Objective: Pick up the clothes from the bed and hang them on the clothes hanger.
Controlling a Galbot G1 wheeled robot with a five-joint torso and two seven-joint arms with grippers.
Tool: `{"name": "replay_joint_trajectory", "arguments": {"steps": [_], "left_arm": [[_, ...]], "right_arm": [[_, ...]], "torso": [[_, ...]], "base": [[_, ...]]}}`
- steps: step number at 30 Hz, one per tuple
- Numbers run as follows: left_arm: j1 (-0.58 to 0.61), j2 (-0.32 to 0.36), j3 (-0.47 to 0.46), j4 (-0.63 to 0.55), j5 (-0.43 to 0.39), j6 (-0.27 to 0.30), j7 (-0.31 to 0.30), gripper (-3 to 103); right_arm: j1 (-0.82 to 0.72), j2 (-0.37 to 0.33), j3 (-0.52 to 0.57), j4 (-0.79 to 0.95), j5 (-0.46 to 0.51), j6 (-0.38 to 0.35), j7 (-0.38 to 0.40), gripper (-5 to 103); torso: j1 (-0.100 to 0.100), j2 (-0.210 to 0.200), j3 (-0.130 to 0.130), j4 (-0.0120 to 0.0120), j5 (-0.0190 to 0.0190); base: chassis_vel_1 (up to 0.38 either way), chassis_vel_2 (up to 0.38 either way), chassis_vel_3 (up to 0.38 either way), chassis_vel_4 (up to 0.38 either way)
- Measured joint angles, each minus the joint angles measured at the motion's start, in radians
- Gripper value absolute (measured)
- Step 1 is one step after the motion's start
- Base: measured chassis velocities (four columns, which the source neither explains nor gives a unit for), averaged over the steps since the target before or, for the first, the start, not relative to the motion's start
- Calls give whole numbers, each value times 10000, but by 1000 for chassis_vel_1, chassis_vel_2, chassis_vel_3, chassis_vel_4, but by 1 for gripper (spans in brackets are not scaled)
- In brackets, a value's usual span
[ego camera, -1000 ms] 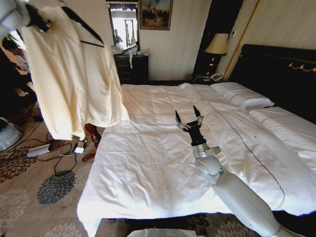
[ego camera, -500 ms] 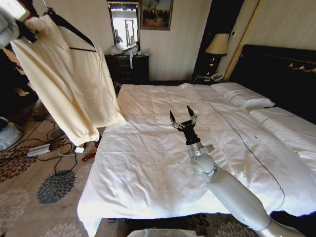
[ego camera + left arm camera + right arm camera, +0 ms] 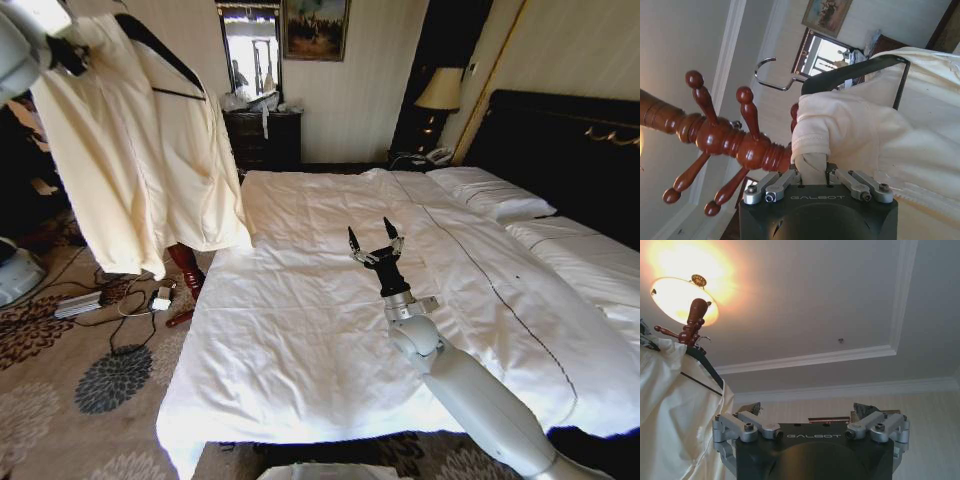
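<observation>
The cream long-sleeved shirt (image 3: 140, 150) hangs on the thin black hanger (image 3: 855, 70), beside the bed's left edge. The left gripper (image 3: 815, 177) pinches its fabric; guide the silver hook (image 3: 771, 75) gently onto the red-brown wooden stand (image 3: 720, 137). The right gripper (image 3: 377, 242) waits spread above the white bed (image 3: 300, 330).

I see bed (image 3: 300, 330): wide, white duvet (image 3: 330, 240) rumpled, two white pillows (image 3: 490, 195) at dark headboard (image 3: 560, 140). Beside bed, patterned carpet floor (image 3: 60, 400) carrying cables, power strip (image 3: 78, 303), small white box (image 3: 163, 297).
</observation>
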Motion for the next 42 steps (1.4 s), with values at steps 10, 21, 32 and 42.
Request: {"name": "replay_joint_trajectory", "arguments": {"steps": [10,21,32,42], "left_arm": [[228,980,-220,-185,-71,-7,185,19],[1199,-81,-1051,1933,-575,-14,544,19],[1324,-653,-880,2397,-343,-114,763,19],[1724,-147,-1112,1517,-629,-27,277,19]], "right_arm": [[-43,44,-117,29,-103,8,-7,100],[-168,-2,-17,-12,-115,6,-7,100],[-337,47,206,-47,-114,33,-11,100],[-398,73,202,-33,-179,44,-19,100]], "torso": [[-2,0,-1,2,2],[0,0,1,-6,3],[-1,-1,0,6,1],[-1,0,0,-3,2]], "base": [[0,0,0,0],[0,0,0,0],[0,0,0,0],[0,0,0,0]]}}
